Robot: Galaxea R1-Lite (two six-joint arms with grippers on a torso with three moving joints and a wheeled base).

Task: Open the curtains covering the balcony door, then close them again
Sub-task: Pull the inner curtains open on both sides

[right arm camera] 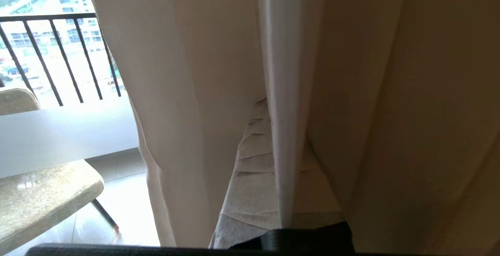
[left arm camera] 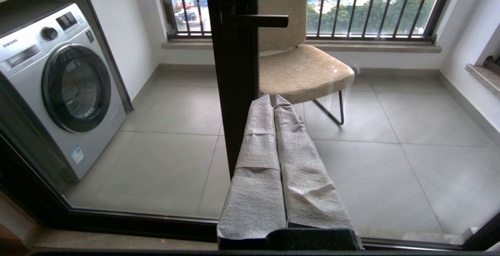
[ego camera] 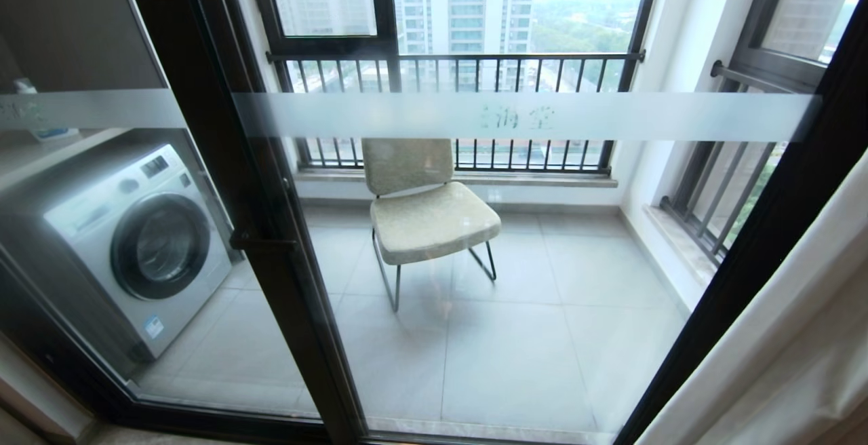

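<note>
The balcony door (ego camera: 271, 180) is tall glass in a dark frame, with a frosted band (ego camera: 542, 116) and a black handle (ego camera: 261, 240). The curtains (ego camera: 800, 336) hang bunched at the door's right edge, leaving the glass uncovered. In the right wrist view my right gripper (right arm camera: 279, 109) is shut on the curtains: a white sheer fold (right arm camera: 285, 72) runs between its taped fingers (right arm camera: 250, 162), with heavy beige fabric (right arm camera: 187, 92) on both sides. My left gripper (left arm camera: 272, 99) is shut and empty, parked low in front of the door frame (left arm camera: 234, 92) below the handle (left arm camera: 256, 20). Neither arm shows in the head view.
Behind the glass stand a white washing machine (ego camera: 135, 241) on the left and a beige chair (ego camera: 427, 214) in the middle of the tiled balcony floor (ego camera: 515, 336). A barred window (ego camera: 461, 65) closes the far side. The door's bottom track (left arm camera: 136, 224) runs along the floor.
</note>
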